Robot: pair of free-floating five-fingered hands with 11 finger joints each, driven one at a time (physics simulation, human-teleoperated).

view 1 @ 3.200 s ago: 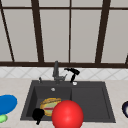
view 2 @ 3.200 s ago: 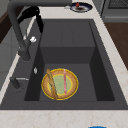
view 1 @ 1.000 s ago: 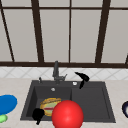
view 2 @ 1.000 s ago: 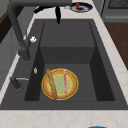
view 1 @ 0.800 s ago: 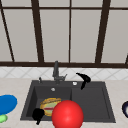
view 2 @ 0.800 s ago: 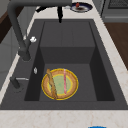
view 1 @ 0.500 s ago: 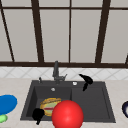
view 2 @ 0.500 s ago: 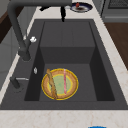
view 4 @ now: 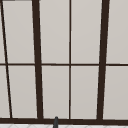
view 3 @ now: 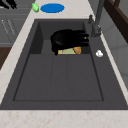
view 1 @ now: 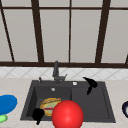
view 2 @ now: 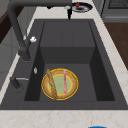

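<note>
The right hand [view 1: 90, 84] hangs over the back rim of the matte dark sink [view 1: 100, 110], right of the angular faucet [view 1: 56, 71], fingers straight and relaxed, holding nothing. The left hand [view 1: 38, 114] hovers at the sink's front left corner; I cannot tell its fingers. Beside it a round, yellow-rimmed plate [view 2: 60, 84] lies flat on the basin floor. A glossy red ball [view 1: 67, 114] sits in front. A flat blue oval dish [view 1: 7, 103] rests on the pale desk [view 1: 15, 87].

sink [view 1: 100, 110]: set in the counter [view 1: 15, 85], before the window [view 1: 70, 32].
faucet [view 1: 56, 71]: behind the basin, at the sink's rear edge.
plate [view 2: 60, 84]: in the left basin.
right hand [view 1: 90, 84]: above the right rear of the sink.
left hand [view 1: 38, 115]: at the front left rim, left of the ball [view 1: 67, 114].
</note>
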